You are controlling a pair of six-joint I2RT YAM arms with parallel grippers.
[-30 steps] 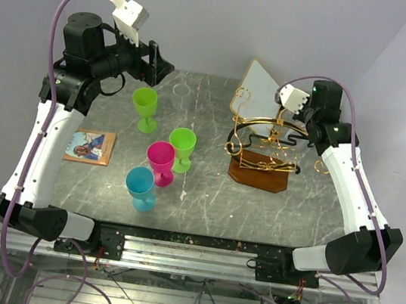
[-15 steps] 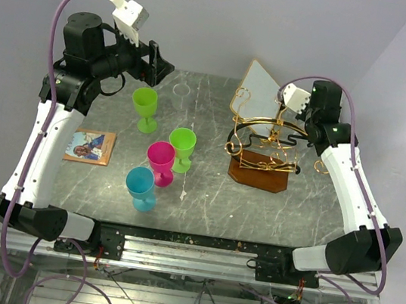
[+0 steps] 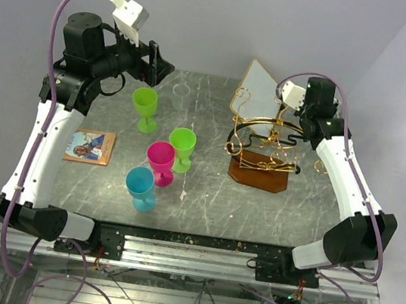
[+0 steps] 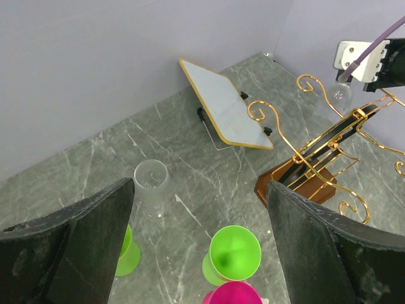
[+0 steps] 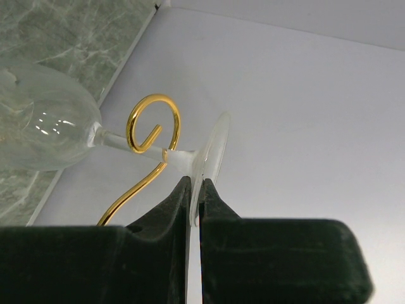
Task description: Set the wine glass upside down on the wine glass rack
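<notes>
Grey marble table (image 3: 293,211), white walls (image 3: 283,26) close at its far and right edges. My right pincer (image 5: 196,193) is clamped on the foot of the wine glass (image 5: 50,130), near the far right corner, its stem crossing a top curl (image 5: 152,120) of the wine glass rack (image 3: 265,142). Judgement: slide the stem fully into the curl before releasing. Room is tight: wall beside, white panel (image 3: 262,88) near. My left pincer (image 3: 157,65) gapes empty, far left.

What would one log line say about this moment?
right gripper: shut on wine glass foot | stem: at gold curl of rack | left gripper: open, empty
</notes>
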